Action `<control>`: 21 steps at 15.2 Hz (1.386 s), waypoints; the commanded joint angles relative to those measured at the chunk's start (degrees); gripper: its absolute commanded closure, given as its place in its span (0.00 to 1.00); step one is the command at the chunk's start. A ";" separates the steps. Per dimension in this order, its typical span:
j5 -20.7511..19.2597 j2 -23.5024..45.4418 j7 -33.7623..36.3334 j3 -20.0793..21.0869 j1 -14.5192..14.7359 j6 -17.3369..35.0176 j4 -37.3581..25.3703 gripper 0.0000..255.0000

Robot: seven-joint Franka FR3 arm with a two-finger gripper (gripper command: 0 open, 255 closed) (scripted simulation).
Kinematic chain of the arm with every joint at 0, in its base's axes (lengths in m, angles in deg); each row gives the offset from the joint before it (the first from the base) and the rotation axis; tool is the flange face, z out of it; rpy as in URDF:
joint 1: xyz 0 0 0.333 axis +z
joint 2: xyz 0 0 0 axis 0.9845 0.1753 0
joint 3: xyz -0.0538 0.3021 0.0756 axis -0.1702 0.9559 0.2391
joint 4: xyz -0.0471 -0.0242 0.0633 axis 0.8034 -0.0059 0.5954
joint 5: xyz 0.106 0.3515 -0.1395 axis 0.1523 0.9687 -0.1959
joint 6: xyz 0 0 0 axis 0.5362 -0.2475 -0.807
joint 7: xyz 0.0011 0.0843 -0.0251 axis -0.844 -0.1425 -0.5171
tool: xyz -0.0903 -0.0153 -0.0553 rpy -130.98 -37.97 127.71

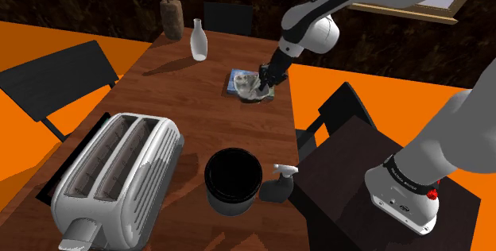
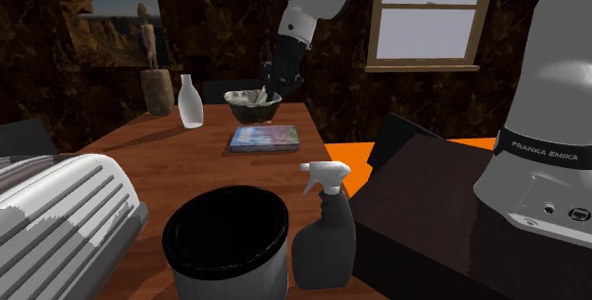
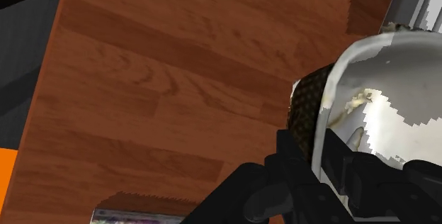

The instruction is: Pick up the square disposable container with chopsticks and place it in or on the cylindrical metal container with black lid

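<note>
The disposable container (image 1: 253,87) is a dark, bowl-like dish with pale grey and white contents. My gripper (image 1: 265,79) is shut on its rim at the far end of the wooden table (image 1: 183,106). In the second exterior view the container (image 2: 250,105) sits beyond the book, with the gripper (image 2: 272,87) on its right edge. In the wrist view the black fingers (image 3: 297,160) clasp the container's (image 3: 386,109) wall, and the tabletop lies well below. The cylindrical metal container (image 1: 233,180) with its black rim (image 2: 226,235) stands near the table's front edge.
A colourful book (image 2: 266,138) lies under or just beside the held dish. A white bottle (image 1: 199,40) and a wooden figure (image 1: 171,11) stand at the far end. A toaster (image 1: 115,178) and a dark spray bottle (image 1: 280,183) flank the cylinder. Dark chairs (image 1: 56,75) line the table's sides.
</note>
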 commanded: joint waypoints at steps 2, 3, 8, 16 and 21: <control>1.35 -3.30 2.30 1.93 2.27 2.85 4.65 1.00; 1.87 -4.19 3.13 2.68 3.07 3.80 5.99 1.00; 4.71 -7.98 7.76 6.80 7.32 8.40 11.72 1.00; 8.95 -11.35 17.48 14.62 14.73 15.38 17.35 1.00; 9.61 -11.49 25.83 20.01 19.26 19.67 18.65 1.00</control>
